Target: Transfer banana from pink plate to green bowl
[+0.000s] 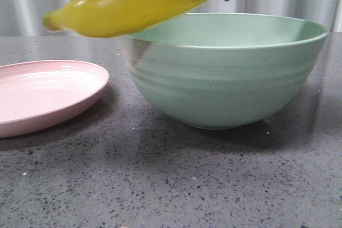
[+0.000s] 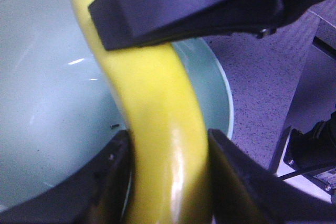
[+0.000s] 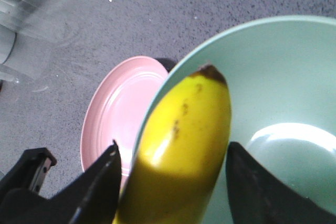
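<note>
Above the near-left rim of the deep, ridged mint-green bowl point(image 1: 230, 73), the curved yellow banana point(image 1: 133, 4) is pinched lengthwise by both grippers, the left gripper point(image 2: 168, 145) and the right gripper point(image 3: 173, 182).

The top edge of the front view cuts off both arms, so only dark bits show above the banana point(image 1: 133, 4). The banana hides part of the green bowl's point(image 1: 224, 86) far rim. The pink plate point(image 1: 48, 92) runs off the left edge. In the left wrist view, the left end effector point(image 2: 168, 177) is cut off at the bottom, and the banana's lower end is lost there. In the right wrist view, the banana covers part of the bowl.
</note>
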{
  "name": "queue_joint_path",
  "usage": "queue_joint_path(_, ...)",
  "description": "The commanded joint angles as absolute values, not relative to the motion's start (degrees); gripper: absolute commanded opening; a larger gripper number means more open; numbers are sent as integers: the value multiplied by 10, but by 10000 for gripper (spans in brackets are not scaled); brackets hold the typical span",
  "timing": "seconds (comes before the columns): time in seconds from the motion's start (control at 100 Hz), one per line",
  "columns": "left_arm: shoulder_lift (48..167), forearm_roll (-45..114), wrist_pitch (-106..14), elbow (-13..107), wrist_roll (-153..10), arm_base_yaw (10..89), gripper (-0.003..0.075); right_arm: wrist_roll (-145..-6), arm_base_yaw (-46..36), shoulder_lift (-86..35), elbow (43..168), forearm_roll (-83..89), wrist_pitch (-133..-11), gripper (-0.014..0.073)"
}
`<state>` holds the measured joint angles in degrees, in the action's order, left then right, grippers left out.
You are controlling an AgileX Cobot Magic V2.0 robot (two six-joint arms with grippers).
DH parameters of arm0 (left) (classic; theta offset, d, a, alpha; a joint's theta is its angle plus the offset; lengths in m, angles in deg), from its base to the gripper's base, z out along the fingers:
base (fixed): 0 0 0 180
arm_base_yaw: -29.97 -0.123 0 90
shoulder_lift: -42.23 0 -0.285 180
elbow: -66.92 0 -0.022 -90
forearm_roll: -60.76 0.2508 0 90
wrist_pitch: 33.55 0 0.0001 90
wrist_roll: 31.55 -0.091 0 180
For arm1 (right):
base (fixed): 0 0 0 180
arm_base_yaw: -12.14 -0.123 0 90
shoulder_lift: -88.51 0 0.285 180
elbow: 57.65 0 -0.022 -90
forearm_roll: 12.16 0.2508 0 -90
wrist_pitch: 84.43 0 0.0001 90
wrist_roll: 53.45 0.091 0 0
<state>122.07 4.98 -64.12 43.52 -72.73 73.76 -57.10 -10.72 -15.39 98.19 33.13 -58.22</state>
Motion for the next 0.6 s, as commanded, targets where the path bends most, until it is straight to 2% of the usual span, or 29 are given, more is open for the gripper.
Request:
queue_joint_path(0.0,1208,23,-625,457,-729,743,200,-579,-108,-156,1003,347,-611,352)
queue_joint_path(0.35,1208,22,-624,457,-729,743,201,-579,-108,-154,1003,348,-614,342)
queue_joint_path(0.44,1208,22,-624,457,-729,743,221,-579,-108,-154,1003,348,-614,276)
queue_joint_path(0.59,1208,22,-624,457,-729,743,292,-579,-108,-154,1003,348,-614,95)
